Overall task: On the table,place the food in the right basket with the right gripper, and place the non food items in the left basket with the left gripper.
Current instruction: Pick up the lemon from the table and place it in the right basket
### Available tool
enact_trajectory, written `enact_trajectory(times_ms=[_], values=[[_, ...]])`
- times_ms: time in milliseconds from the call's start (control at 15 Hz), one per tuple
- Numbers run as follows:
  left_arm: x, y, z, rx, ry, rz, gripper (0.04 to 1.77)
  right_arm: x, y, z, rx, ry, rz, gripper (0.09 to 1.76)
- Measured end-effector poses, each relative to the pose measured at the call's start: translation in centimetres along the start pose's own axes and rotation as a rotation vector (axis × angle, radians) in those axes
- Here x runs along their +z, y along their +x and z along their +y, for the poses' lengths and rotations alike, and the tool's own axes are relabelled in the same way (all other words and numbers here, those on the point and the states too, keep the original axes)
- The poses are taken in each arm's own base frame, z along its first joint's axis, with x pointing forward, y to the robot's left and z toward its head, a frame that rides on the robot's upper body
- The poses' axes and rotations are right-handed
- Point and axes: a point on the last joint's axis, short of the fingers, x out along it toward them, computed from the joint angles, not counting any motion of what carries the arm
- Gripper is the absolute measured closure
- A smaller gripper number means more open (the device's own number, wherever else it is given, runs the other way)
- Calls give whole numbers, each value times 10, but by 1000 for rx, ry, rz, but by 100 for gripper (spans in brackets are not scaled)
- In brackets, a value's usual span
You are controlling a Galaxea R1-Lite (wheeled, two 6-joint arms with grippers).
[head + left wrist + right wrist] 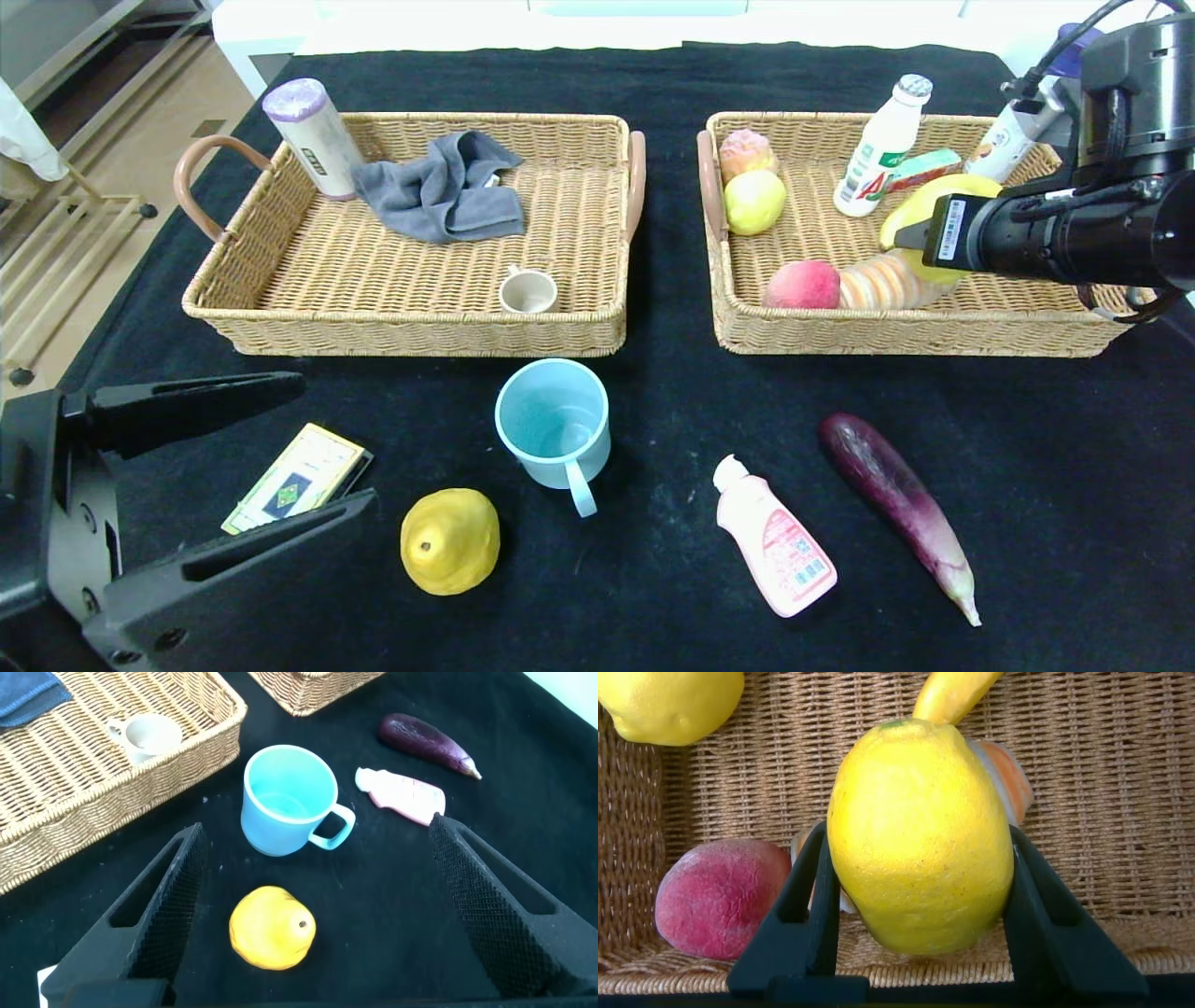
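My right gripper [910,238] is shut on a yellow lemon [924,201] and holds it over the right basket [896,338]. In the right wrist view the lemon [920,840] fills the gap between the two fingers [808,915]. My left gripper [327,443] is open and empty above the table's front left, over a card box [297,476]. On the table lie a yellow pear [449,539], a blue mug [554,422], a pink bottle [777,544] and an eggplant [896,504]. The left wrist view shows the pear [271,927] and mug [285,798] between the open fingers.
The left basket [411,329] holds a tumbler [313,135], a grey cloth [443,191] and a small cup [527,291]. The right basket holds a peach [803,285], sliced bread [882,280], a yellow fruit [754,201], a white bottle [882,145] and a green box [924,168].
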Motion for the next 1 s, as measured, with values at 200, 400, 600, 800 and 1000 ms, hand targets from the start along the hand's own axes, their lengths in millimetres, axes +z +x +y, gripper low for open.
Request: enact_trajectory(times_ms=[200, 400, 600, 800, 1000], values=[[0, -1, 0, 0, 4, -2, 9, 0, 4, 0, -4, -2, 3, 81], [1, -1, 0, 0, 5, -5, 9, -2, 7, 0, -6, -11, 10, 77], [1, -2, -1, 1, 7, -7, 9, -3, 8, 0, -6, -13, 12, 56], [0, -2, -1, 0, 7, -5, 9, -3, 8, 0, -6, -14, 14, 43], [-2, -1, -1, 0, 11, 2, 9, -3, 4, 1, -1, -13, 10, 34]])
